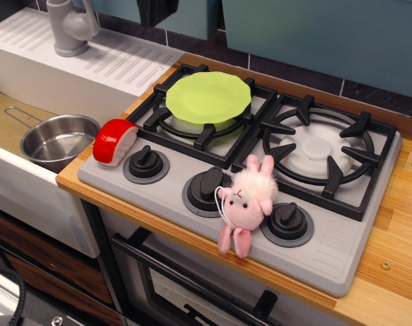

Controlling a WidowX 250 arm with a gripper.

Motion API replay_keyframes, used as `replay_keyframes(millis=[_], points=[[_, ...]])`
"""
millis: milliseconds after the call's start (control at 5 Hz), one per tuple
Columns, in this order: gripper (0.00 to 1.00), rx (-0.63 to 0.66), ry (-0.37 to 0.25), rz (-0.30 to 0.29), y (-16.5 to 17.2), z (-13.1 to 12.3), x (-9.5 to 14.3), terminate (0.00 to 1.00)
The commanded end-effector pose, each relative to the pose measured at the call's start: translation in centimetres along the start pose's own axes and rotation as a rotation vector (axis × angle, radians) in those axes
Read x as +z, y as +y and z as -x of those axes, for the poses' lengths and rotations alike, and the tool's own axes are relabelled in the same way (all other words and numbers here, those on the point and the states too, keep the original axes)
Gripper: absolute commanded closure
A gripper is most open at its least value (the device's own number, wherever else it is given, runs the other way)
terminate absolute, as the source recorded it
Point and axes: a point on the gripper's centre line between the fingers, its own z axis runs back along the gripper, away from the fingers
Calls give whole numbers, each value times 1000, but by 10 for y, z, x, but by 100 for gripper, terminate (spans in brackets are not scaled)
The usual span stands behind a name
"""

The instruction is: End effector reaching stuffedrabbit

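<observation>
Gripper was only partly caught at the top edge of view, so its grip state and bearing to the stuffedrabbit [247, 202] couldn't be judged tbh. Rabbit was seen slumped on the stove's [341, 261] front edge between 2 knobs, ears toward the front, legs toward the burners, long axis roughly front-to-back.

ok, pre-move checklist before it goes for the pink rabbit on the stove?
1. Target located: stuffedrabbit lies on the stove's front panel, between the middle knob and right knob. ok.
2. Target unobstructed from above: nothing lies on it. ok.
3. End effector position and jaw state: only partly in view at the top edge. cannot tell.
4. Neighbours: rabbit looks to be touching the right knob; its string loop lies toward the middle knob. not ok, snag risk.
5. Edge margin: its ears reach toward the panel's front edge. cannot tell if it would slip.
6. Lookalike: red-and-white toy sits far left. ok.
</observation>
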Motion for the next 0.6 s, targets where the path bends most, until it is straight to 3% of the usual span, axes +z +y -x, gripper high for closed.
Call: replay_keyframes(millis=[0, 400], points=[[0, 0, 0, 0, 0, 0, 0, 0], [0, 55, -41, 76, -40, -35, -27, 0]])
